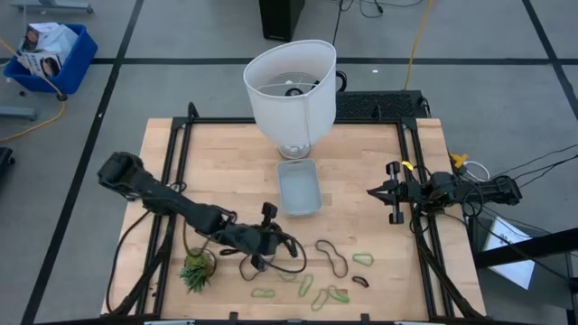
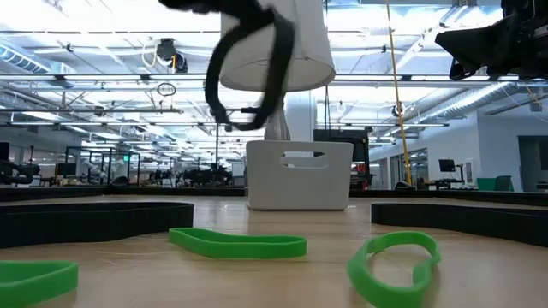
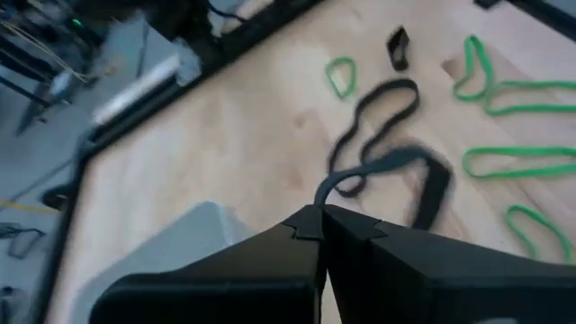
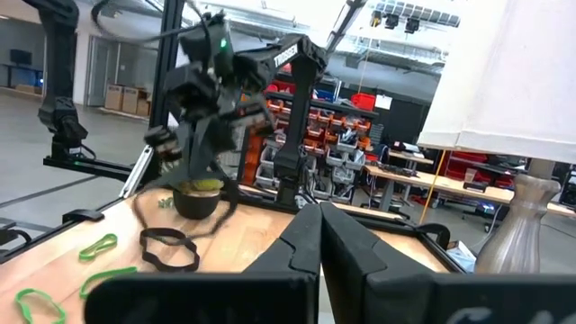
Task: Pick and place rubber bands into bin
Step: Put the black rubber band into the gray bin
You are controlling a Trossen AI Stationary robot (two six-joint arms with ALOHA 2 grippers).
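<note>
No brand, label or readable writing can be made out on anything on the table (image 1: 235, 153).

The left pincer (image 1: 265, 250) is seen well above the near-left part of the table, its fingers pressed together on a large dark rubber band (image 3: 396, 171), which hangs from the tips in a loose loop clear of the wood. In the low view that same band (image 2: 248, 64) is seen dangling high, in front of the white lampshade (image 1: 291, 86).

The bin (image 1: 299, 188) sits at the table's centre, just in front of the lampshade's base, apart from the held band. A second dark band (image 1: 332, 257) is laid out on the wood to the right of the left pincer, with green bands (image 1: 363, 259) scattered around it near the front edge and a small dark one (image 1: 359, 282) among them. A small potted plant (image 1: 197, 269) stands close beside the left arm.

The right pincer (image 1: 373, 191) is held at the table's right side, fingers closed together on nothing. A blue crate (image 1: 50, 54) is seen on the floor beyond.
</note>
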